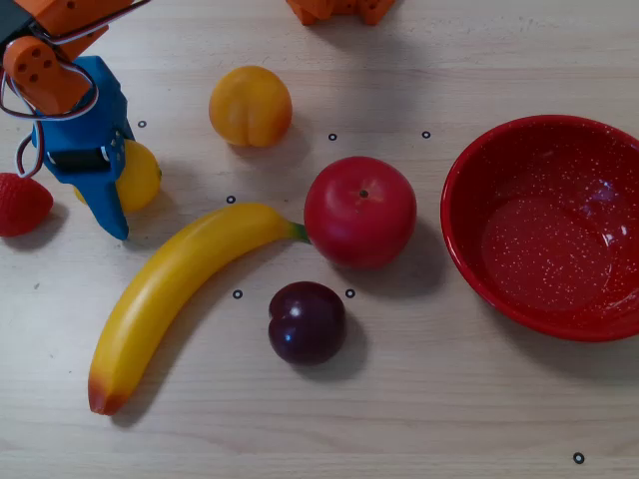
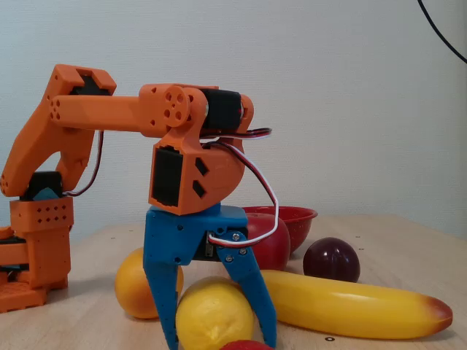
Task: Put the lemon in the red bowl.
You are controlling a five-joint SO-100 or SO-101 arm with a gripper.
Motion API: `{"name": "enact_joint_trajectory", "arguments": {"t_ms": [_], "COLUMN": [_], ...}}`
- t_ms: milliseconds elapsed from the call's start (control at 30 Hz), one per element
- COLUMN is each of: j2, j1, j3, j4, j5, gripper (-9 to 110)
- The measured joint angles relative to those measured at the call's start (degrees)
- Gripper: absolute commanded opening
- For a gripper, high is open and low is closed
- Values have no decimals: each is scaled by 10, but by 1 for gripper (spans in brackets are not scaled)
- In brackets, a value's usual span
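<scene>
The lemon (image 1: 140,178) (image 2: 213,315) is a small bright-yellow fruit resting on the wooden table at the left of the overhead view. My blue gripper (image 1: 112,195) (image 2: 219,341) is lowered over it. In the fixed view its two fingers (image 2: 259,299) stand on either side of the lemon and press against its sides. From overhead the gripper body hides much of the lemon. The red bowl (image 1: 469,249) (image 2: 295,216) is large, glossy and white-speckled. It stands empty at the far right of the overhead view, well away from the gripper.
A red strawberry (image 1: 20,203) lies just left of the gripper. A peach (image 1: 250,105), a red apple (image 1: 359,212), a long banana (image 1: 170,299) and a dark plum (image 1: 307,321) lie between the gripper and the bowl.
</scene>
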Motion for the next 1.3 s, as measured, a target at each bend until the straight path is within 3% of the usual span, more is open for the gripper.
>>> {"name": "enact_joint_trajectory", "arguments": {"t_ms": [367,733,1067,1300], "j2": [13,278,471,519], "j1": [7,105,248,410], "j3": [-2,138,194,199], "j4": [19,59,76,76], "j5": [-37,-135,-295,-404], "gripper": [0,0,0,0]}}
